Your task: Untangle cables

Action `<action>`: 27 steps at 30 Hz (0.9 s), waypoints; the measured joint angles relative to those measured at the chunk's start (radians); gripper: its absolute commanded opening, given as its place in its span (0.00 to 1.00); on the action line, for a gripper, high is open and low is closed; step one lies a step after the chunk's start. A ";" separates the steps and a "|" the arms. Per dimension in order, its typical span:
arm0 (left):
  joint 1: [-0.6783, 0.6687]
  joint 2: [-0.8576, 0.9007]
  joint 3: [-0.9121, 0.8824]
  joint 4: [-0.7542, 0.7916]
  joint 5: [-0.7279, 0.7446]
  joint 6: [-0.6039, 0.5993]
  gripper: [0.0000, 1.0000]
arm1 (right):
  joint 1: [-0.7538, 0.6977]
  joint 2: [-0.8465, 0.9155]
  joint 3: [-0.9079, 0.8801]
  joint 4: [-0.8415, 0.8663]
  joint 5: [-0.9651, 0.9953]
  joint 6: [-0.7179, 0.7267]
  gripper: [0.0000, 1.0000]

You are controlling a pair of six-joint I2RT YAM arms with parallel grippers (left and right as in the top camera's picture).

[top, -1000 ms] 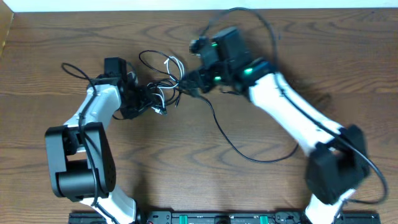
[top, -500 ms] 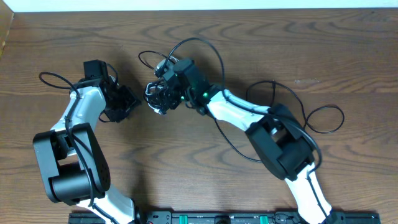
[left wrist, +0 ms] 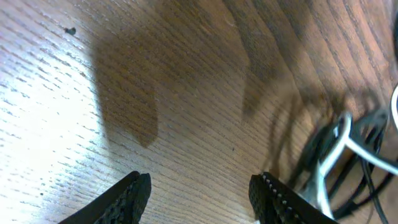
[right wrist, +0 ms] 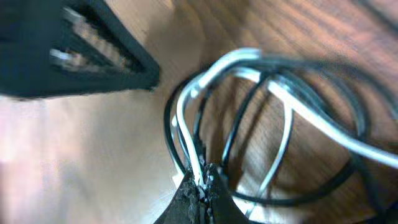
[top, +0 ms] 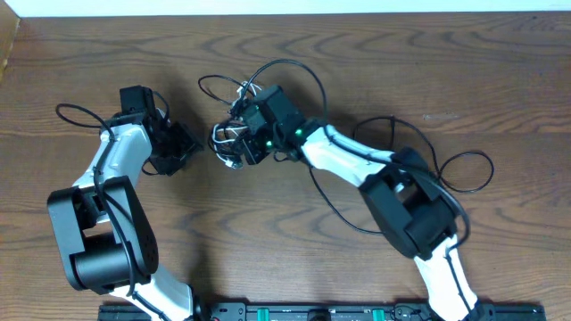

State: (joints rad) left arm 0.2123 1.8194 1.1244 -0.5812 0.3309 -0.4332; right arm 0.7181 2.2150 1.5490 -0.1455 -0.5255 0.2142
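A brown wooden table [top: 500, 71] with a strong grain is shown. Left of its centre, a black cable [top: 318, 192] and a white cable [right wrist: 326, 129] are heaped in one tangle, and the black one is trailed rightward toward the front edge.

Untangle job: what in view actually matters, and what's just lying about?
Job:
- tangle of white cable and black cable
- right gripper, shut on the tangle
- left gripper, open, empty, beside it

Lying about:
- thick arm wires
- table
- equipment rail at the near edge
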 measured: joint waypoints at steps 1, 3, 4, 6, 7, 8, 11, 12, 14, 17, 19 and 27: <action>0.000 0.000 0.000 0.000 0.003 -0.005 0.61 | -0.004 -0.013 0.000 -0.012 -0.004 0.003 0.01; 0.000 0.000 0.000 0.000 0.015 -0.015 0.63 | -0.014 -0.053 0.000 -0.038 -0.021 0.006 0.01; 0.000 0.000 0.000 0.000 0.029 -0.017 0.63 | -0.017 -0.074 0.000 -0.050 -0.026 0.006 0.01; 0.000 0.000 0.000 0.001 0.055 -0.019 0.63 | -0.020 -0.101 0.000 -0.062 -0.031 0.009 0.01; 0.000 0.000 0.000 0.002 0.075 -0.020 0.63 | -0.020 -0.113 0.000 -0.073 -0.037 0.010 0.01; 0.000 0.000 0.000 0.002 0.089 -0.020 0.63 | -0.020 -0.118 0.001 -0.086 -0.039 0.010 0.01; 0.000 0.000 0.000 0.002 0.140 -0.020 0.63 | -0.019 -0.119 0.001 -0.156 -0.035 0.011 0.01; 0.000 0.000 0.000 0.002 0.157 -0.021 0.63 | -0.019 -0.119 0.001 -0.177 -0.031 0.011 0.01; 0.000 0.000 0.000 0.002 0.191 -0.023 0.63 | -0.019 -0.119 0.000 -0.188 -0.021 0.011 0.01; 0.000 0.000 0.000 0.007 0.222 -0.024 0.63 | -0.019 -0.119 0.000 -0.201 -0.010 0.011 0.01; 0.000 0.000 0.000 0.011 0.234 -0.027 0.63 | -0.019 -0.119 0.000 -0.209 -0.005 0.011 0.01; -0.011 0.000 0.000 0.016 0.247 -0.082 0.67 | -0.005 -0.119 0.000 -0.352 -0.001 -0.033 0.01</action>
State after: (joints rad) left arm 0.2008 1.8194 1.1244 -0.5648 0.5781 -0.5152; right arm 0.7132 2.0956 1.5494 -0.4973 -0.5262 0.1810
